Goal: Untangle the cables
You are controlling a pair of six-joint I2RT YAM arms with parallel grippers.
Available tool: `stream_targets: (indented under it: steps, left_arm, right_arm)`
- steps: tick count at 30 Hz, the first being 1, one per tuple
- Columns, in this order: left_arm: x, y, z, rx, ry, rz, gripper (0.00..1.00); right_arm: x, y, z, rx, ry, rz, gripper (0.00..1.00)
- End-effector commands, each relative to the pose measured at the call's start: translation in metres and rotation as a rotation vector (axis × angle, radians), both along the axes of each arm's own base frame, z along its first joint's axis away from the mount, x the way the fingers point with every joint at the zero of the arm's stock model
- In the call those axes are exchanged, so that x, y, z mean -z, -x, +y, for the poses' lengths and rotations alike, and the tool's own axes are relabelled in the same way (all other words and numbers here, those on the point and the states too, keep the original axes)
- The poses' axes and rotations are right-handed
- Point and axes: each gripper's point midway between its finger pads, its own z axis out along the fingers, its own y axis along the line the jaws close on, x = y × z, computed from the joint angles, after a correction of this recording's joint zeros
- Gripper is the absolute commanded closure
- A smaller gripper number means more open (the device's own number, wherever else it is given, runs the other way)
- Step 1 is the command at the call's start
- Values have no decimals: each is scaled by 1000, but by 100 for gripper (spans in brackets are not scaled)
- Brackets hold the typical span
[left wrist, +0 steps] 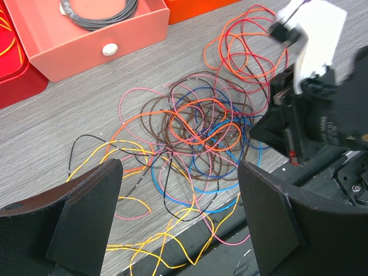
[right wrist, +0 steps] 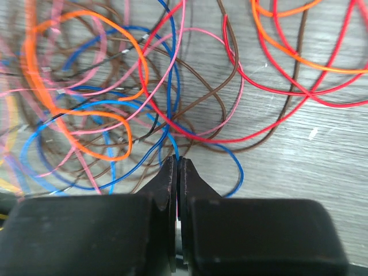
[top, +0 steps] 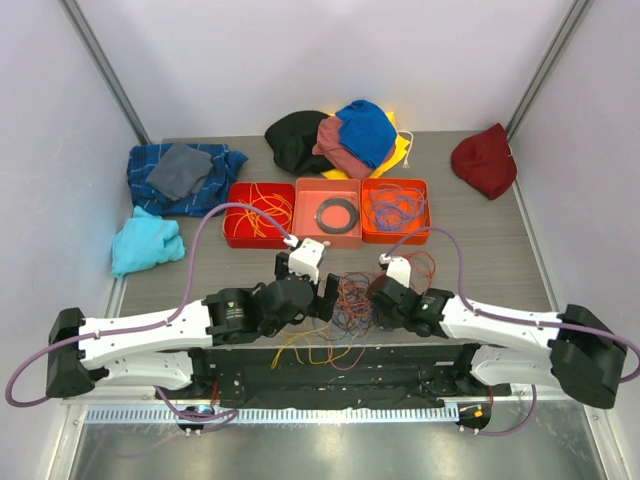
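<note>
On grey wood-grain worktop (top: 490,250), near front edge: loose tangle of thin orange, red, blue, brown, pink and yellow cables (top: 348,298); sits btwn the two claws, w/ a few yellow strands trailing over black base rail (top: 420,372) at front. Left claw (left wrist: 181,224) released; black fingers (left wrist: 86,221) spread wide, framing tangle in wrist view, not gripping anything. Right claw (right wrist: 177,167) clenched; tips pressed together on thin blue wire (right wrist: 175,150) at edge of tangle, low over worktop. Behind tangle, row of three trays side by side: red rectangular tray (top: 255,243) w/ orange and yellow wires (top: 262,212) inside; salmon-pink tray (top: 328,241) w/ coiled dark grey cable (top: 337,212); orange tray (top: 421,236) w/ blue and red wires (top: 395,208). Further back, toward rear edge: assorted crumpled cloths (top: 345,140).
</note>
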Motion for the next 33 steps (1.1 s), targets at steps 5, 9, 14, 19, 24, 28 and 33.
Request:
stream_targets:
  steps: [5,9,14,19,24,28,33]
  left_arm:
    - [-20,-6,0,-35,82,-30,14]
    - [-27,-9,6,-64,117,-46,14]
    - [-39,-13,21,-110,174,-81,15]
    - [-53,-15,26,-117,249,-120,14]
    - [-62,-11,17,-64,330,-149,1]
    - [-65,-7,13,-41,402,-155,0]
    - [-59,-8,25,-82,395,-133,0]
  right_arm:
    - [-139,-32,20,13,-192,-288,99]
    - [-213,-39,10,1,-208,-409,99]
    - [-298,-41,0,-32,-252,-532,99]
    - [-355,-41,-5,-45,-315,-628,99]
    - [-381,-46,1,-70,-326,-675,99]
    - [-397,-53,2,-48,-319,-710,99]
    - [-378,-79,-1,36,-161,-725,99]
